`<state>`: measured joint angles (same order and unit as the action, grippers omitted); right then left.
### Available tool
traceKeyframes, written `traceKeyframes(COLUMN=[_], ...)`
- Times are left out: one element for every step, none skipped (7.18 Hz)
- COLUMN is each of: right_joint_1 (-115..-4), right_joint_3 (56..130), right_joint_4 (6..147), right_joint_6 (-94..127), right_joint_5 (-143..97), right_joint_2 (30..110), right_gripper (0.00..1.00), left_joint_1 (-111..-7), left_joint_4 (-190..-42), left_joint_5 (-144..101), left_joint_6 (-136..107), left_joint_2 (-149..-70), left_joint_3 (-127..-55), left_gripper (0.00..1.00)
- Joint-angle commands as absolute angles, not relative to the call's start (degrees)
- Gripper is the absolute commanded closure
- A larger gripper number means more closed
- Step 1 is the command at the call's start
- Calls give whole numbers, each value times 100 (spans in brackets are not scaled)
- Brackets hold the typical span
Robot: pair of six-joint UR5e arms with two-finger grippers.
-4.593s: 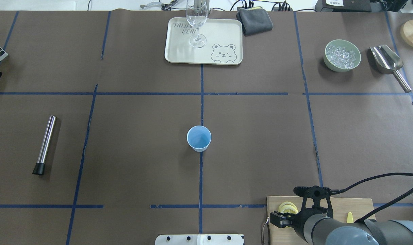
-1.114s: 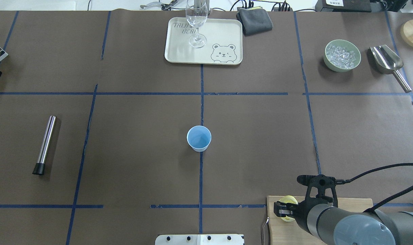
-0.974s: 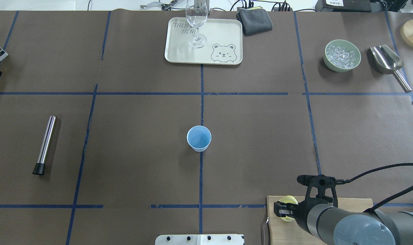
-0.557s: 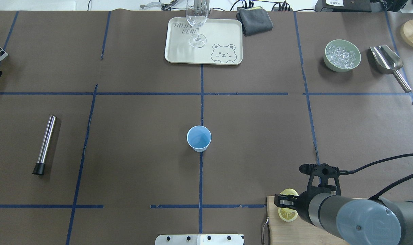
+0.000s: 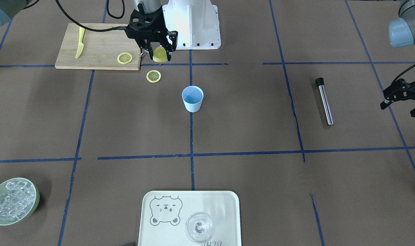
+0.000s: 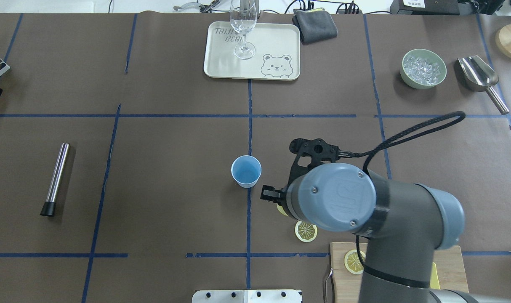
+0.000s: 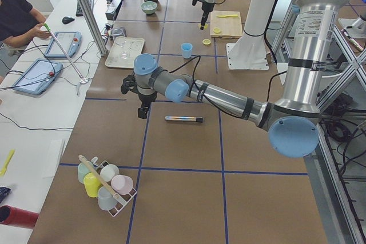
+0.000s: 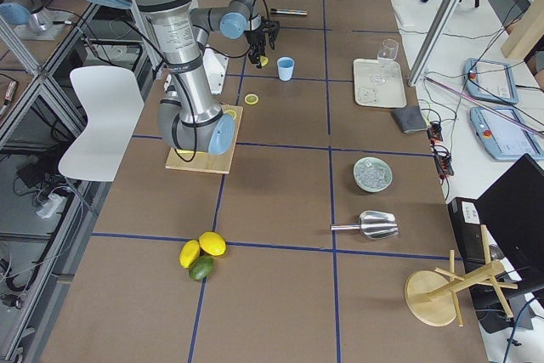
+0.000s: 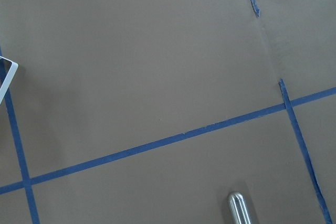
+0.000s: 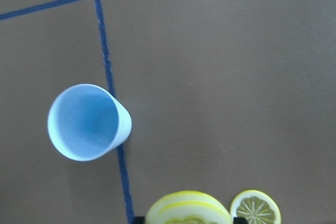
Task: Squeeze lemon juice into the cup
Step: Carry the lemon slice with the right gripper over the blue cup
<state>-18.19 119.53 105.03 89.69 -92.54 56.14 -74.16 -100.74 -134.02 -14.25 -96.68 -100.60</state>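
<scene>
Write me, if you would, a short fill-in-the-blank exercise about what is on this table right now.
The right gripper is shut on the lemon; ____ other slices lie loose, a table slice and a board slice.
The cup stands on a ____ tape line.
The wine glass stands on the ____ with the bear drawing.
The green bowl holds ____.
Missing words: two; blue; tray; ice.

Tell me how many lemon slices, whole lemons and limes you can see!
Thin round yellow lemon slices: 3 (board slice, table slice, held slice)
Whole yellow lemons: 2
Whole green lime: 1
Total: 6
</scene>
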Motion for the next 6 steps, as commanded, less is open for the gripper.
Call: traceKeyframes(right_joint_1=[-2065,-2152,-2162,-2197,-2197,-2197], right_joint_3=[11131,10675,10070,9750,9686,9581], right_joint_4=[10529,10338,9918,9731,9730,9747], right_joint_6=[8851,8798,8798,8798,8789,8789], right_joint_5=[-9264,-9264,-9255,-9264,-9264,-9272], right_joint_2=[4767,4468,4239,4141,4131,4148], right_gripper=[39,39,39,39,39,39], left_joint_1=[-7418,-7418,-7418,-7418,-7418,-7418], left_joint_4=[-10081,-10081,-10081,-10081,-10081,-10081], left_joint_5=[-13403,-13403,-13403,-13403,-13403,-13403], left_joint_6=[-1424,-1424,-1424,-1424,-1424,-1433], left_joint_2=[-9668,-9668,-9668,-9668,-9668,-9668], left_joint_3=[-10046,-10046,-10055,-10055,-10055,-10072], left_gripper=[0,0,0,0,0,0])
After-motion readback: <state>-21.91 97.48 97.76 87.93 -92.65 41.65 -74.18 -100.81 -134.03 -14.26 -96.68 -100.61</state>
